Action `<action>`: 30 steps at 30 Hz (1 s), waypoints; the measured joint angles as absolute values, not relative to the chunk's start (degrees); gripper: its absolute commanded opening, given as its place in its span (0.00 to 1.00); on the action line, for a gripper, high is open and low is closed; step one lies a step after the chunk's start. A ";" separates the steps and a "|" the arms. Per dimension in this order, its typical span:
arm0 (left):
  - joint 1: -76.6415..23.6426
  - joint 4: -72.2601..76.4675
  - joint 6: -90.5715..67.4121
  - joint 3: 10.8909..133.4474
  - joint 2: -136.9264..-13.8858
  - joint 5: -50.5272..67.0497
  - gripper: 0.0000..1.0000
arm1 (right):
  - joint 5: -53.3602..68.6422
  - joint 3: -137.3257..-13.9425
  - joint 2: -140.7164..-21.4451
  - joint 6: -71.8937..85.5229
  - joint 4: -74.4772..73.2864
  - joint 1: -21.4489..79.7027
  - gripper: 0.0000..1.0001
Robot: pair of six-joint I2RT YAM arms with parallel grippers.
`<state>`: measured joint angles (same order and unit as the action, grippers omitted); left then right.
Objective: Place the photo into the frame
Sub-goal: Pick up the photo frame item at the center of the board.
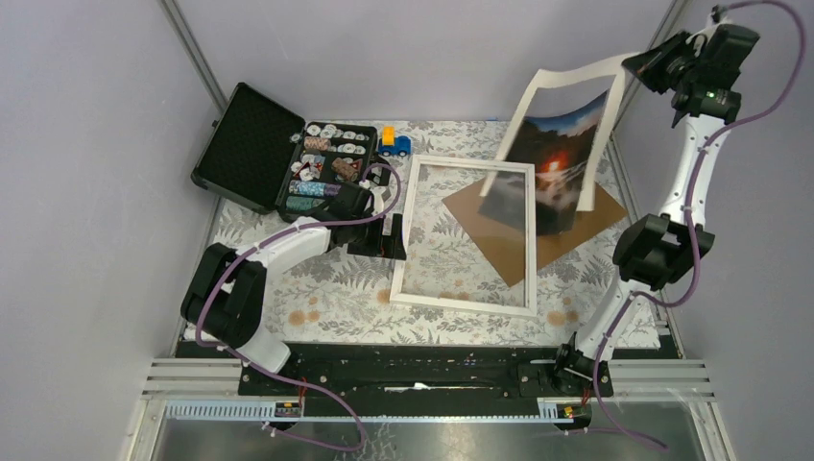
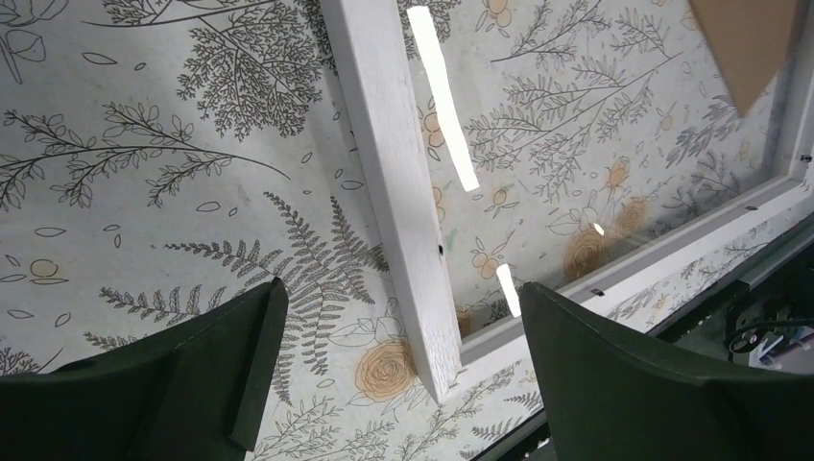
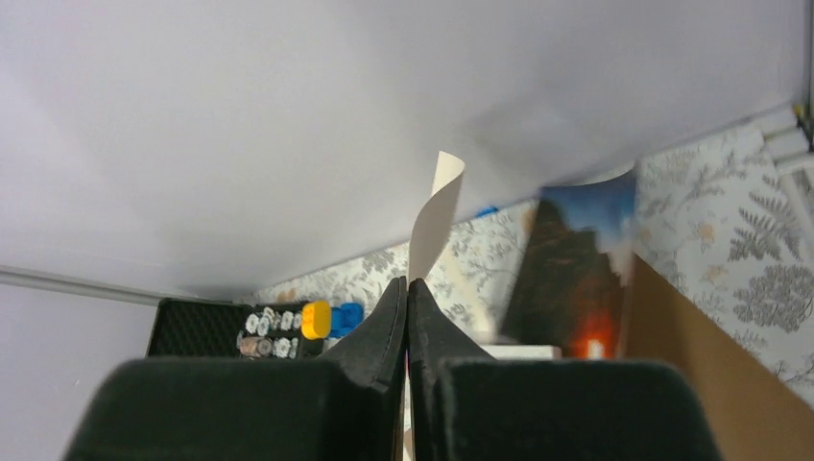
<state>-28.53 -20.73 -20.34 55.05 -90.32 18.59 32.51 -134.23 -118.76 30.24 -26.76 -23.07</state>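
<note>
Fern-print table [image 1: 317, 288], wrist view shows left gripper [image 2: 401, 298] parted over frame [image 2: 384, 144], right gripper [image 3: 407, 285] clamping mat [image 3: 437, 206], photo [image 1: 559, 144] dangling

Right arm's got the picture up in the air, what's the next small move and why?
Probably lower the right end effector left and down toward the frame. It is shut on the mat, the photo hangs with it in the air, and the frame lies flat, the open left end effector at its left rail.
</note>
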 measured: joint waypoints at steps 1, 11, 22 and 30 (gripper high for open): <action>-28.53 -20.67 -20.32 54.83 -89.80 18.61 0.99 | 32.38 -134.26 -116.84 30.20 -26.94 -23.07 0.05; -28.53 -19.05 -19.84 54.46 -87.42 20.88 0.99 | 34.15 -125.19 -103.04 30.28 -21.50 -23.42 0.03; -28.53 -17.91 -19.75 53.82 -86.94 23.00 0.99 | 32.10 -124.36 -99.09 29.63 -26.85 -23.42 0.07; -29.06 -17.19 -22.81 55.05 -88.75 19.33 0.97 | 29.89 -120.07 -89.27 27.44 -24.67 -23.42 0.05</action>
<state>-29.06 -17.19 -22.81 55.05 -88.75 19.33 29.89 -120.07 -89.27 27.44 -24.67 -23.42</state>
